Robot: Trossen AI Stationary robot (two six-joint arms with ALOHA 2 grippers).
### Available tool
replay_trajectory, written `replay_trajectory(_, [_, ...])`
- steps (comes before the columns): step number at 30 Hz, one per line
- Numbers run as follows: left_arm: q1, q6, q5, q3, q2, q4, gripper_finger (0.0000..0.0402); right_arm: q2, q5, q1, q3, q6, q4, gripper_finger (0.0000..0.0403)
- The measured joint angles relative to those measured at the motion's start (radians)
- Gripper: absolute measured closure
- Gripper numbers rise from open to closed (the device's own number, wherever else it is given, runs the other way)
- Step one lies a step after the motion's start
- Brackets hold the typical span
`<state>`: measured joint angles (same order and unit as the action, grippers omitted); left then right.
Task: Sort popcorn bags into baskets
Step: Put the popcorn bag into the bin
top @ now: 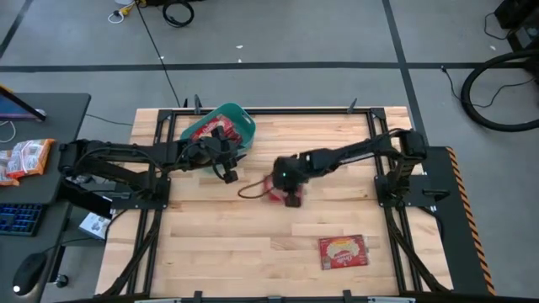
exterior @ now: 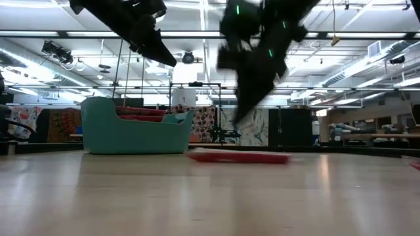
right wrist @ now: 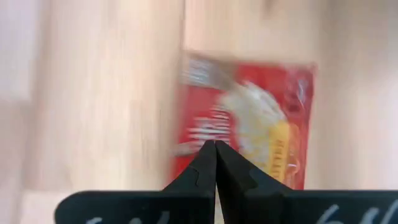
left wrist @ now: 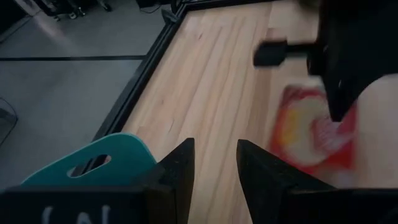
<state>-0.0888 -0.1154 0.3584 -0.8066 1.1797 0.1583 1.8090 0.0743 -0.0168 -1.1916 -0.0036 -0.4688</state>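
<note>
High view: left gripper (top: 226, 169) beside teal basket (top: 244, 126) holding red bags; right gripper (top: 290, 199) over mid-table popcorn bag (top: 274, 192); second bag (top: 343, 251) lying well apart
Low view: bag (exterior: 239, 157) flat on table (exterior: 197, 196)
Left wrist view: fingers (left wrist: 180, 174) parted, empty
Right wrist view: fingers (right wrist: 202, 171) pressed together, empty, above bag (right wrist: 249, 118)

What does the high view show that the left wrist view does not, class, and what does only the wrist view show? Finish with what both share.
Only the high view shows a second popcorn bag lying apart near the table's front edge, red bags inside the teal basket, and both whole arms.

Only the left wrist view shows the left gripper from close behind, jaws apart with nothing between them, and the basket's handle slot.

Both show the basket, the wooden table, and the right arm over a popcorn bag at mid-table.
</note>
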Motion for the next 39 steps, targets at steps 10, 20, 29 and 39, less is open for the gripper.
replay_trajectory(10, [0.005, 0.032, -0.048, 0.0, 0.057, 0.022, 0.0276, -0.189, -0.2, -0.037, -0.039, -0.079, -0.094, 0.0396])
replay_trajectory(20, [0.009, 0.024, -0.051, -0.045, 0.347, -0.051, 0.0276, -0.394, -0.299, -0.103, 0.177, -0.052, 0.026, 0.0396])
replay_trajectory(29, [0.052, -0.053, -0.074, -0.197, 0.575, 0.002, 0.0276, -0.541, -0.376, -0.161, 0.367, -0.094, 0.348, 0.0396])
replay_trajectory(39, [0.148, -0.152, -0.032, -0.243, 0.701, 0.015, 0.0276, -0.648, -0.363, -0.208, 0.542, -0.169, 0.621, 0.0396])
